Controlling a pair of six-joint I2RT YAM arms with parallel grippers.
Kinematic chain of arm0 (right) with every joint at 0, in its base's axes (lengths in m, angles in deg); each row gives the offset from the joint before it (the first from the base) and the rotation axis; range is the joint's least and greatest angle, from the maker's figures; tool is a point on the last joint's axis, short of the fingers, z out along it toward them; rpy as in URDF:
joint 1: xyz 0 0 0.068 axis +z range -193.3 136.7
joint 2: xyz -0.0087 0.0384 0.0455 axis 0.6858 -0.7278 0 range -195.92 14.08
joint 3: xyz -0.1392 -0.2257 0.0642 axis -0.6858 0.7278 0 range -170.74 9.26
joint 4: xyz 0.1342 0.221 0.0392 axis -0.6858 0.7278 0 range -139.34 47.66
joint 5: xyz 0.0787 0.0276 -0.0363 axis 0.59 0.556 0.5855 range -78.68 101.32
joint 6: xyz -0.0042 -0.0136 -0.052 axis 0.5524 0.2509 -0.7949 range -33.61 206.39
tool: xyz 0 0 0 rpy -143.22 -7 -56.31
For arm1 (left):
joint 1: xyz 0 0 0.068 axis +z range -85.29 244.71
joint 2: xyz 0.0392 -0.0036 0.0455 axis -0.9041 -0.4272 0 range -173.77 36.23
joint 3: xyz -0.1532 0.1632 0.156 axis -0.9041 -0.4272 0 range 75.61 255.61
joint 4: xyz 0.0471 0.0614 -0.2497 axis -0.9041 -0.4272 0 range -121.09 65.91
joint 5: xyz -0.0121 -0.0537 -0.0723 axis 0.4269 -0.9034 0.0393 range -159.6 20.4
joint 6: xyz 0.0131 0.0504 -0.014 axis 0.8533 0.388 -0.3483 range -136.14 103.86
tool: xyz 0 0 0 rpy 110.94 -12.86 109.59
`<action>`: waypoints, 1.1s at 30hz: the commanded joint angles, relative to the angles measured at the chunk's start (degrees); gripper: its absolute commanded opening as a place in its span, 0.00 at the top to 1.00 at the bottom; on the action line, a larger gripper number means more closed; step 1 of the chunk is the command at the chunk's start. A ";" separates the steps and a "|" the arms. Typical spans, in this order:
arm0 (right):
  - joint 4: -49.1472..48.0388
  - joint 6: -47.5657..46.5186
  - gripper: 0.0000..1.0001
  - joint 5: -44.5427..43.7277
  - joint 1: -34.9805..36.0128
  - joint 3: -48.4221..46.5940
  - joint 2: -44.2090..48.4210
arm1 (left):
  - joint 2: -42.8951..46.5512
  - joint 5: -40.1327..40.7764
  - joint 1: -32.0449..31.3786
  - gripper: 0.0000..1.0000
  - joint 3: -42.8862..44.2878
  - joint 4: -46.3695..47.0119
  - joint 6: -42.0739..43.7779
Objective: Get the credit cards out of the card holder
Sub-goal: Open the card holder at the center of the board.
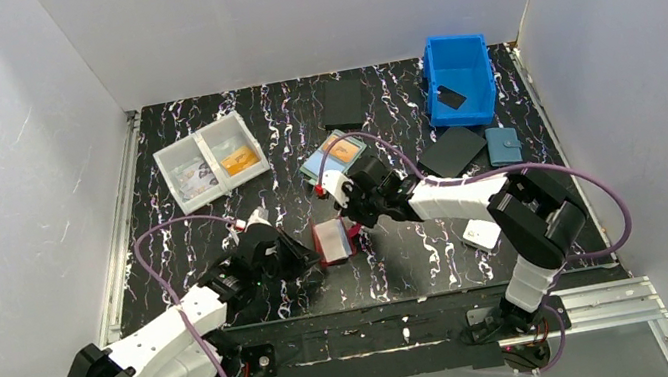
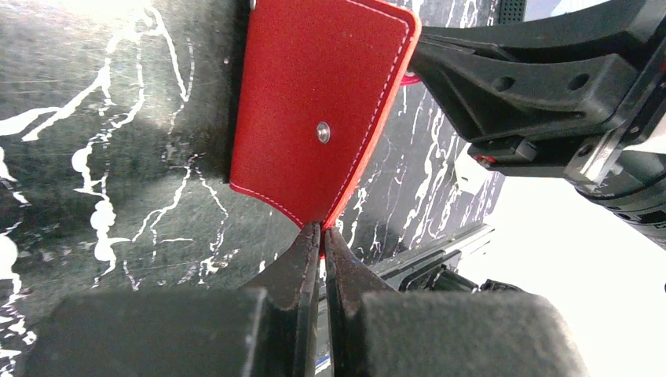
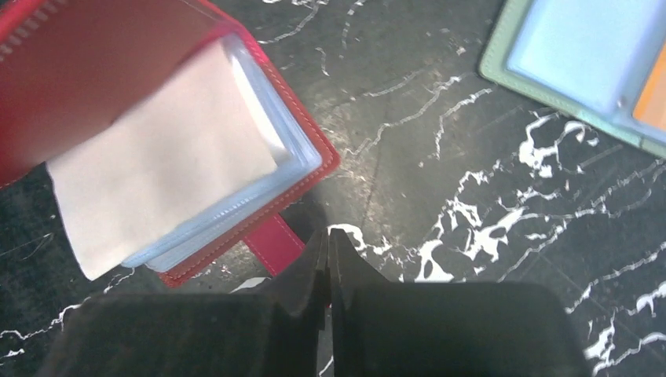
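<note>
We see the red card holder [image 1: 333, 241] near the front middle of the black marbled table [image 1: 423, 265], held partly open between the two arms. The left gripper [image 2: 322, 236] has its jaws closed on a lower corner of the card holder's red cover [image 2: 314, 118], which has white stitching along its edge and a small metal snap stud [image 2: 323, 133].

In the right wrist view, the card holder [image 3: 94, 71] gapes open. A pale card [image 3: 157, 173] sticks out of its clear, bluish sleeves. The right gripper [image 3: 328, 239] has its jaws pressed together just beside the red snap tab [image 3: 273, 243]. We cannot tell whether they pinch anything.

Behind the card holder lies a teal case with an orange card [image 3: 581, 71]. A clear two-part box [image 1: 209, 158] sits at the back left and a blue bin [image 1: 459, 77] at the back right. A small blue wallet [image 1: 503, 145] lies below the bin. Any print on these is too small for us to read.
</note>
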 commanded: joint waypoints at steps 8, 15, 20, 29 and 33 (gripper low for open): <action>1.81 -1.73 0.99 1.23 -3.66 6.27 14.69 | -0.63 9.81 1.96 1.00 0.05 -12.18 -0.65; 3.05 -2.75 0.99 4.71 -6.37 9.80 18.81 | -12.17 11.99 2.91 1.00 5.37 -16.05 1.47; 3.87 -2.67 0.99 5.32 -8.03 9.11 18.26 | -15.08 12.87 2.97 0.99 9.33 -19.61 4.41; 7.02 -1.87 0.95 7.52 -8.54 7.55 11.89 | -14.35 11.73 3.09 0.66 11.94 -23.15 8.59; 7.02 -1.79 0.80 7.59 -8.52 7.69 12.32 | -10.65 7.99 3.12 0.56 12.41 -22.53 12.90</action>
